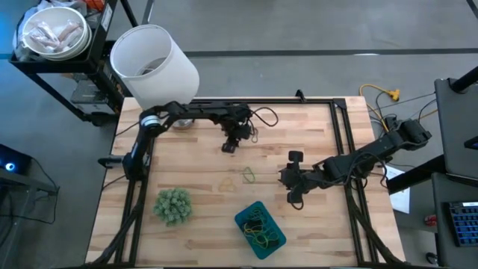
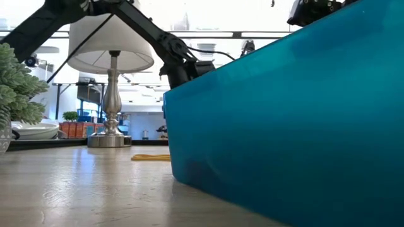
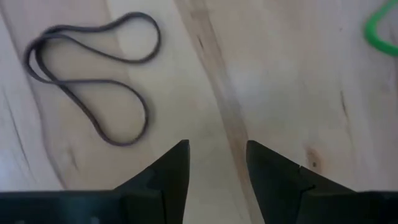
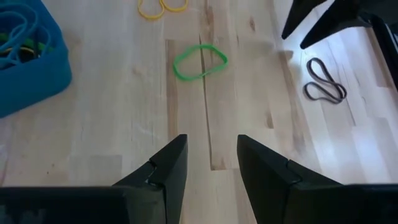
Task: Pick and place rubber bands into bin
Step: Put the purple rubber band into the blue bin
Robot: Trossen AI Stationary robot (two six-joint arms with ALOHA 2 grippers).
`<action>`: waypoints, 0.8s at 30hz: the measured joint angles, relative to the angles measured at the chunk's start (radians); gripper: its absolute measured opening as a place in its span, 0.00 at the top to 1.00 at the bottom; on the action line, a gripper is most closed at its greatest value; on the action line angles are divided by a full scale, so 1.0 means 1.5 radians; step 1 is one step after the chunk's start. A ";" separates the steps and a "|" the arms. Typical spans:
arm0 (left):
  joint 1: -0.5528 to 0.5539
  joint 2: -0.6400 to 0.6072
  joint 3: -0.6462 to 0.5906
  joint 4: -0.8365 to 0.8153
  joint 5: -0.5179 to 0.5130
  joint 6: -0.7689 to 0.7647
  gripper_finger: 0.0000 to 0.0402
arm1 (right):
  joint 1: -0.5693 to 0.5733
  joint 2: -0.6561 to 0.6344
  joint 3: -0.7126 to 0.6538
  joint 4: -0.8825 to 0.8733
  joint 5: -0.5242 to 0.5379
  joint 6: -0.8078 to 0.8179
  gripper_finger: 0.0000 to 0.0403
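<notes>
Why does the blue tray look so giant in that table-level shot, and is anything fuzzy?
Low view: the bin sits right against the lens, filling the frame, its near wall soft. Left wrist view: the black rubber band looks slightly blurred. High view: evenly lit.

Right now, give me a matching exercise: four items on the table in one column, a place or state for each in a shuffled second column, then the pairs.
Column 1
1. black rubber band
2. green rubber band
3. bin
4. fuzzy green ball

Column 2
A. holds a pile of bands already
B. lies on bare wood just ahead of the open left end effector
C. sits near the table's front left, away from both arms
D. lies on bare wood ahead of the open right end effector, beside a yellow rubber band

Pairs: 1-B, 2-D, 3-A, 4-C
</notes>
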 joint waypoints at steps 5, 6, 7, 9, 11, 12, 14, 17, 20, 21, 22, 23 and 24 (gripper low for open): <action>0.000 0.006 0.008 0.029 -0.004 -0.041 0.64 | 0.000 -0.005 0.000 0.000 0.000 -0.004 0.67; 0.001 0.006 0.009 0.035 -0.004 -0.059 0.64 | 0.000 -0.007 0.000 0.000 0.000 -0.004 0.67; 0.000 0.006 0.012 0.040 -0.005 -0.074 0.64 | 0.000 -0.008 0.000 -0.001 0.000 -0.004 0.67; -0.001 0.006 0.020 0.048 -0.005 -0.107 0.64 | 0.000 -0.010 0.000 -0.001 0.000 -0.008 0.67; -0.003 0.006 0.026 0.055 -0.005 -0.147 0.64 | 0.000 -0.013 0.000 -0.001 0.000 -0.012 0.67; -0.004 0.006 0.026 0.065 -0.005 -0.170 0.64 | 0.000 -0.013 0.000 -0.001 0.000 -0.013 0.67; -0.009 0.006 0.026 0.087 -0.006 -0.210 0.64 | 0.000 -0.017 0.000 -0.002 0.000 -0.016 0.67; -0.017 0.003 0.032 0.089 -0.005 -0.243 0.64 | 0.000 -0.023 0.000 -0.002 0.000 -0.015 0.67; -0.028 -0.004 0.036 0.088 -0.005 -0.244 0.64 | 0.000 -0.026 0.001 -0.007 0.000 -0.015 0.67; -0.033 -0.005 0.037 0.088 -0.005 -0.243 0.64 | 0.000 -0.027 0.001 -0.007 0.000 -0.015 0.67; -0.037 -0.005 0.040 0.088 -0.005 -0.242 0.64 | 0.000 -0.027 0.001 -0.007 0.000 -0.015 0.67; -0.042 -0.005 0.042 0.089 -0.005 -0.241 0.64 | 0.000 -0.027 0.001 -0.008 0.000 -0.015 0.67; -0.045 -0.005 0.044 0.091 -0.005 -0.241 0.64 | 0.000 -0.027 0.001 -0.009 0.000 -0.015 0.67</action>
